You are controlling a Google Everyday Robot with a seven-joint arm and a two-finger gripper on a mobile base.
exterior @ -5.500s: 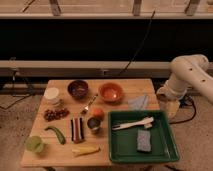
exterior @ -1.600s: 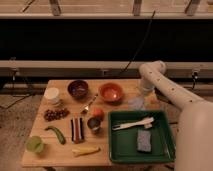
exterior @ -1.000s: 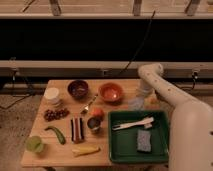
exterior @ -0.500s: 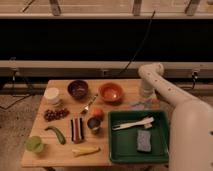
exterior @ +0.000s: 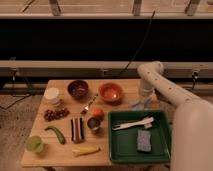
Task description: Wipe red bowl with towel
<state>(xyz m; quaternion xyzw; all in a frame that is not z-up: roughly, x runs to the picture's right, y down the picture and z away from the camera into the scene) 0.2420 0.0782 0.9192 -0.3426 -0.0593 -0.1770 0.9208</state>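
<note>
Moving low at the table's (exterior: 64,148) right side: gripper (exterior: 145,98), pinched shut on towel (exterior: 138,104), near red bowl (exterior: 110,92). Nearby: spoon (exterior: 89,104), dark bowl (exterior: 78,88), green tray (exterior: 114,146) holding sponge (exterior: 144,140).

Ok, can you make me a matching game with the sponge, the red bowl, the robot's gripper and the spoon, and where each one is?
Things:
1. sponge
2. red bowl
3. gripper
4. spoon

Places:
A. at the back of the table, beside the dark bowl
B. shut, down at the towel
C. inside the green tray
D. on the table, just in front of the two bowls

Pairs: 1-C, 2-A, 3-B, 4-D
</note>
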